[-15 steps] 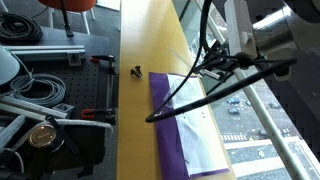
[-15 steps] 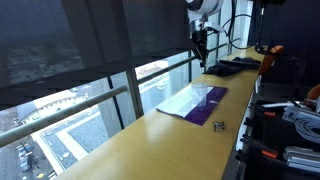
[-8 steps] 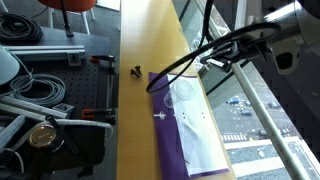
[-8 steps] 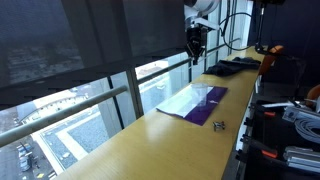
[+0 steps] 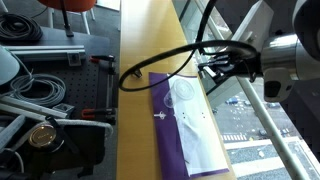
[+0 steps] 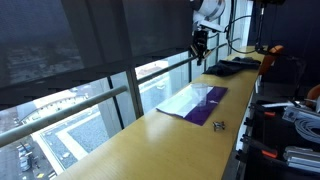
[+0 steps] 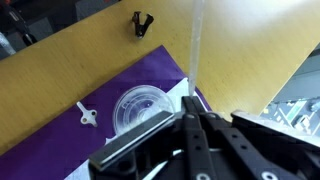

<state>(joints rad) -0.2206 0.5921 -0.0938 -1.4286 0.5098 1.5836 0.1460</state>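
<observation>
The long wooden counter (image 5: pixel 150 30) runs beside the window, and in an exterior view its right edge lies close to the window rail (image 5: pixel 265 120), so there is little room on that side. The left edge drops to a clutter of cables and tools (image 5: pixel 40 90). The bare wood toward the top of the frame is the open ground. On the counter lies a purple mat (image 5: pixel 168 140) whose right half looks pale, perhaps under a clear sheet. A second ago the arm's black cable (image 5: pixel 150 62) stretched across that mat. The arm has since turned its gripper nearly in place, and the cable now loops over the wood above the mat's top end, leaving the things on the mat uncovered. The gripper (image 5: pixel 205 70) hangs above the mat's upper right corner with its fingers clenched. A thin pale strip stands up just ahead of them in the wrist view, and I cannot tell what it is or whether they pinch it. Nearest below is a clear plastic cup (image 7: pixel 140 105), standing upright on the mat. Left of it, apart, lies a small white peg (image 7: pixel 87 115). Smaller still, a black clip (image 7: pixel 142 22) sits on bare wood beyond the mat.
</observation>
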